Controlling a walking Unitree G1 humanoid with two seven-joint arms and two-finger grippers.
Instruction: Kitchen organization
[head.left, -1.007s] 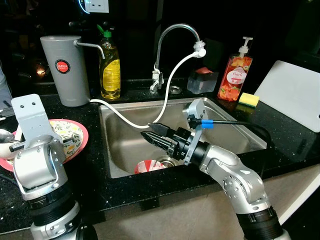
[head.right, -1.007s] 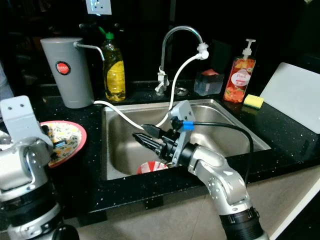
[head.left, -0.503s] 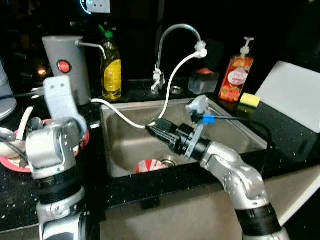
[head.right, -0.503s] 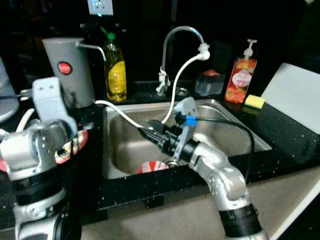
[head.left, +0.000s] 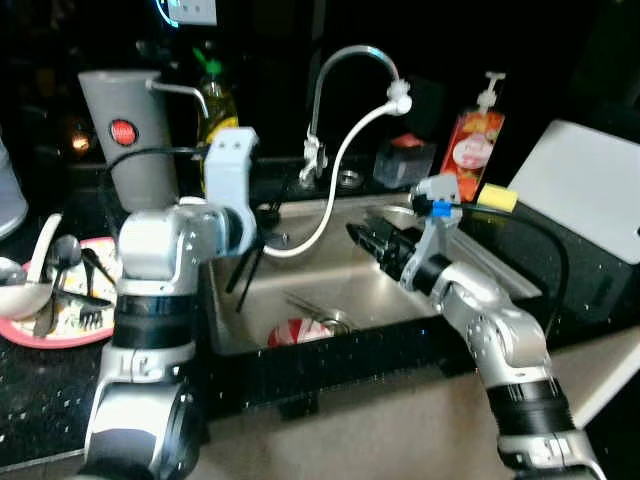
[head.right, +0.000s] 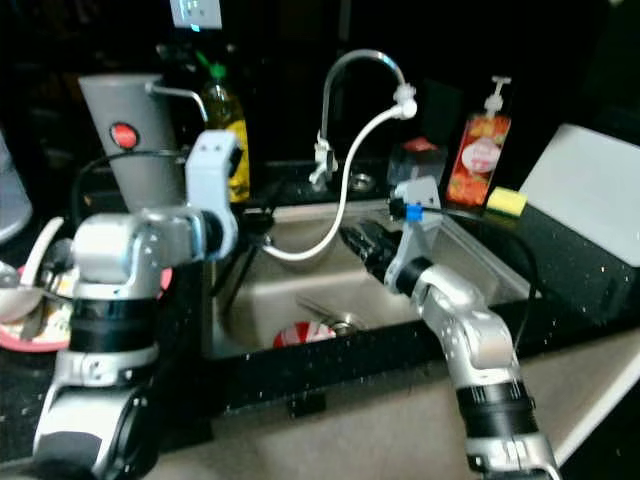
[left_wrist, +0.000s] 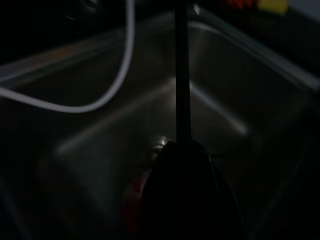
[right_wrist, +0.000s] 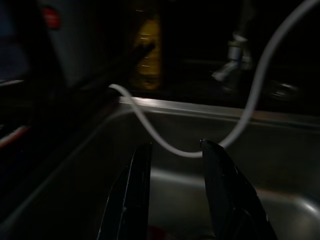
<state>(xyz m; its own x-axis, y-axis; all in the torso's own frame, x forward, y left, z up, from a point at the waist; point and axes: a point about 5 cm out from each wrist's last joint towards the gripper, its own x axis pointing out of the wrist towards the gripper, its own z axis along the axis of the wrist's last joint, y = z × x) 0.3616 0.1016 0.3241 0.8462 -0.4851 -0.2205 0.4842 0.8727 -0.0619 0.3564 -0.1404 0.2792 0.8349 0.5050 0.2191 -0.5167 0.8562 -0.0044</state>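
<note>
Evidently, in the left eye view, a reach into the sink (head.left: 455, 262) is in hand: the left gripper (head.left: 275, 212) is held over the basin's near-left part, a thin dark utensil apparently pinched in it, while the right gripper (head.left: 372, 238) is poised above the middle. A red-and-white bowl (head.left: 297, 331) lies by the drain, below both. A pink plate (head.left: 60, 325) with spoons and forks sits on the black speckled counter (head.left: 590, 270), well left.

From the right eye view, a dim kitchen is made out, with a white hose (head.right: 345, 190) drooping from the faucet (head.right: 350, 75).

By the left wrist view, one thin dark rod is shown projecting over the steel basin; what is gripped cannot be told surely.

By the right wrist view, the fingers (right_wrist: 222, 190) are seen apart and empty; a descent to the bowl is likely called for.
</note>
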